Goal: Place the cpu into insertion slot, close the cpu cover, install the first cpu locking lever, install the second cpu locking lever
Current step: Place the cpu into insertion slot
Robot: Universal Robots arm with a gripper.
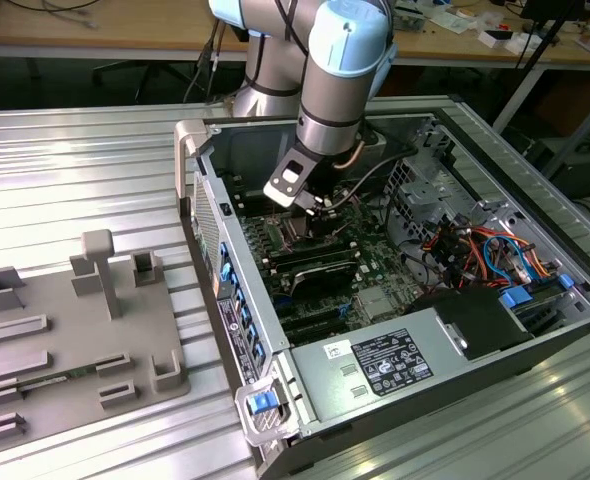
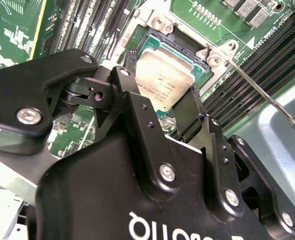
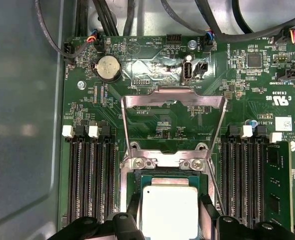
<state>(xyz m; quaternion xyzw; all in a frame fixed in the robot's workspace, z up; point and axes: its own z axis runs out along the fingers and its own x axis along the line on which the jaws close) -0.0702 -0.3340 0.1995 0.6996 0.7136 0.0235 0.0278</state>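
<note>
In both wrist views the cpu (image 3: 168, 217) (image 2: 167, 75), a flat square chip with a silvery top, lies level in the insertion slot (image 3: 146, 181) (image 2: 148, 48). My gripper (image 3: 170, 205) (image 2: 160, 95) (image 1: 315, 205) is low over the motherboard, its black fingers (image 2: 121, 82) pressed against two opposite edges of the chip. The cpu cover (image 3: 173, 96), a thin metal frame with an open centre, is swung up and back from its hinge (image 3: 162, 161). One thin locking lever (image 2: 267, 97) sticks out loose beside the socket.
Black memory slots (image 3: 90, 175) (image 3: 247, 175) flank the socket on both sides. In the exterior view the open computer case (image 1: 200, 150) lies on a ribbed metal table, with the power supply (image 1: 390, 360) in front, coloured cables (image 1: 475, 250) at the right and a grey fixture plate (image 1: 65, 330) at the left.
</note>
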